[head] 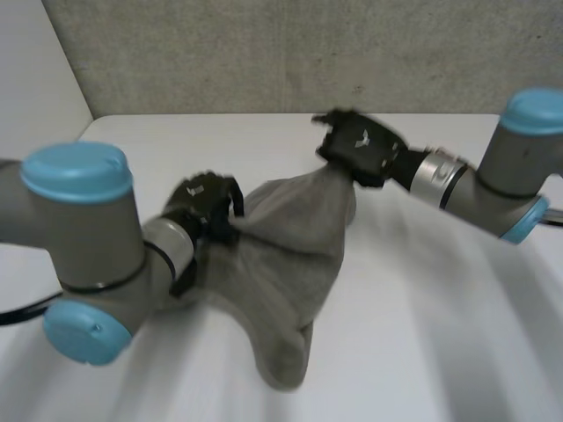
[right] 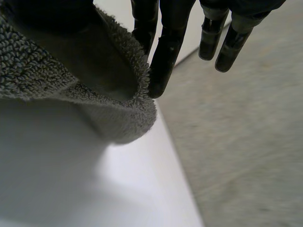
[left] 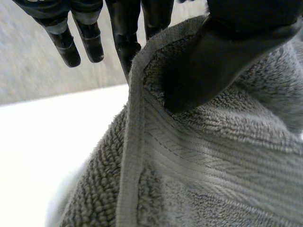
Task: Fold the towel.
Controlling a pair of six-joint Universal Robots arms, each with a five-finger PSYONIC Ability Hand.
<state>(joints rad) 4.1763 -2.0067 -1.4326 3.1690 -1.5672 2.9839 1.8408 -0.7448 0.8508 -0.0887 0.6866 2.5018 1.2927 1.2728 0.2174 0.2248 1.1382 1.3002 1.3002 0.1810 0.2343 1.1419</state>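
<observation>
Left arm (head: 84, 229) nearest, its left hand (head: 204, 204) pinching a hemmed edge of the grey towel (head: 290, 255) between thumb and one finger, other fingers straight. Towel hangs bunched between the hands, low end down on the white table (head: 440, 334); right hand (head: 359, 145) pinches the opposite edge the same way. Judged early: no flat fold laid yet, spreading and folding both left to do.
</observation>
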